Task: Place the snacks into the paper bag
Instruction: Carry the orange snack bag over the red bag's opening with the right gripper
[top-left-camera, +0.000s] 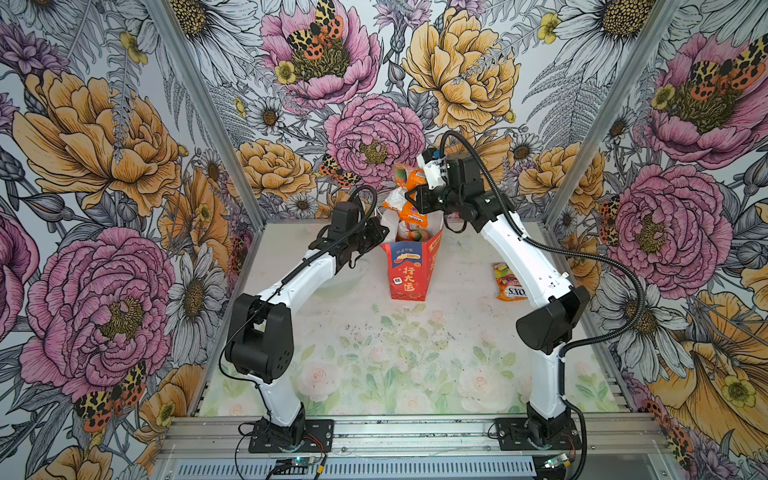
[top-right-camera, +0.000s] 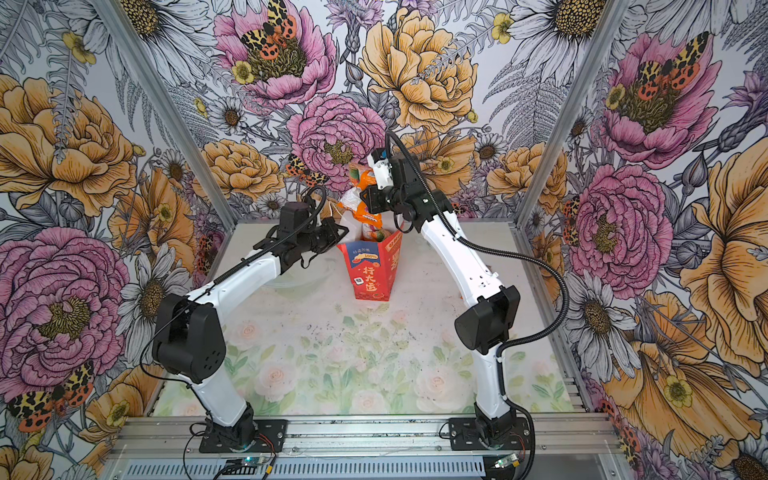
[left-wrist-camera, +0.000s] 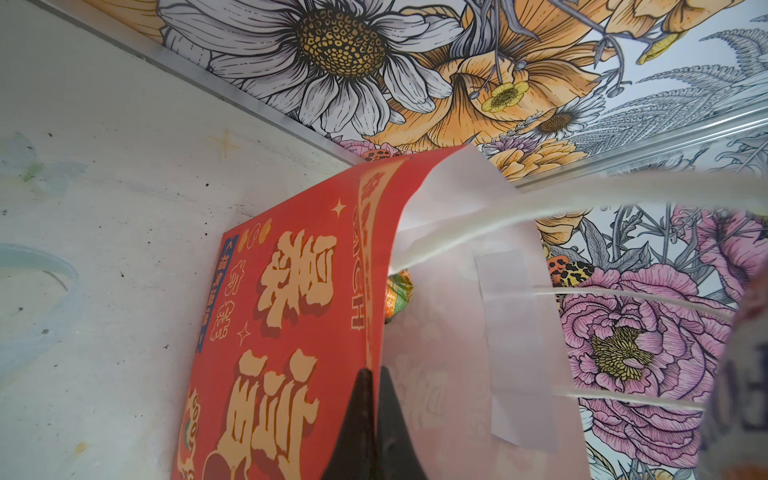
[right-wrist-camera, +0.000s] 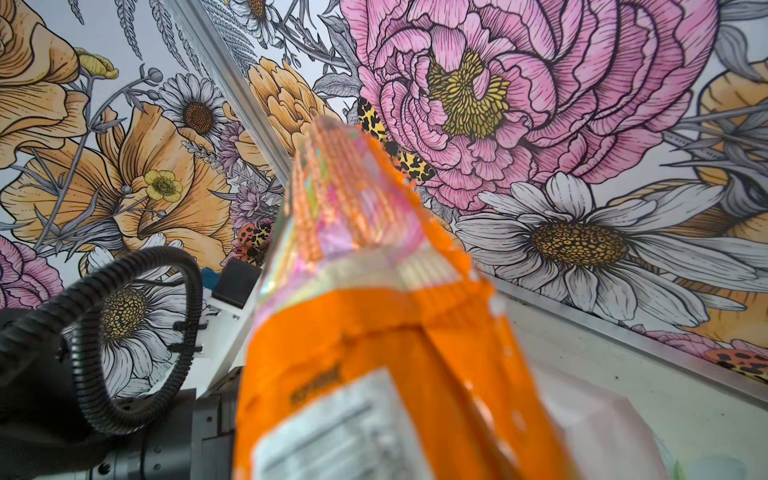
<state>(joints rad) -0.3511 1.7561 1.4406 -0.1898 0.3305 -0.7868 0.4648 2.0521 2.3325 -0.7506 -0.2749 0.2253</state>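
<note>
The red paper bag stands upright at the table's back middle, with a snack down inside its mouth. My left gripper is shut on the bag's left rim, one finger on the red outside and one on the white inside. A crumpled snack shows inside. Just above the bag's mouth, my right gripper is shut on an orange snack packet. That packet hides the fingers in the right wrist view.
One orange-and-yellow snack packet lies on the table right of the bag, beside my right forearm. Floral walls close in the back and both sides. My left arm is near the bag in the right wrist view.
</note>
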